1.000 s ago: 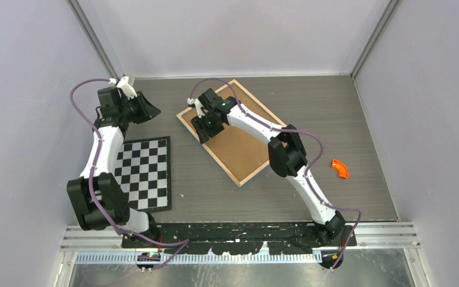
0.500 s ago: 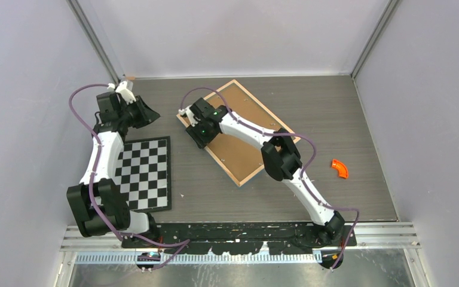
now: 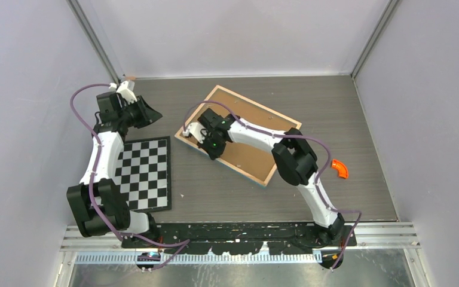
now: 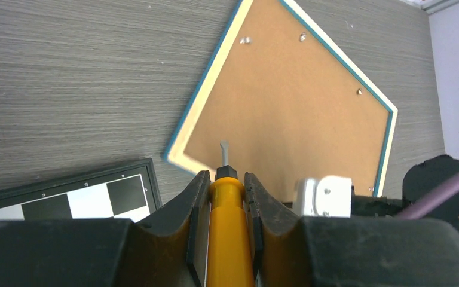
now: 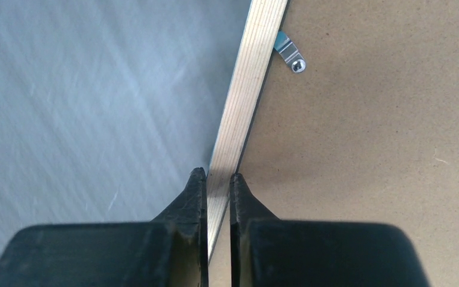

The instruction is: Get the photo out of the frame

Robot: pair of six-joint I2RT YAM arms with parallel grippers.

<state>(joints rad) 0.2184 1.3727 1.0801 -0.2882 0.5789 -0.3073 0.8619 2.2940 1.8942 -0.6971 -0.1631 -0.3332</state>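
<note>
Both arms were built of white links joined by black joint housings: the left arm (image 3: 104,150) at the left of the overhead view, the right arm (image 3: 252,133) at its centre. A purple cable (image 4: 448,186) was run along each. Matte black fingers (image 5: 198,198) were seen in the wrist views.

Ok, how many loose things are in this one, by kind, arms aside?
Picture frame, back up: 1
Checkerboard: 1
Orange curved piece: 1
Yellow-handled screwdriver, held in the left fingers: 1
Total: 4
</note>
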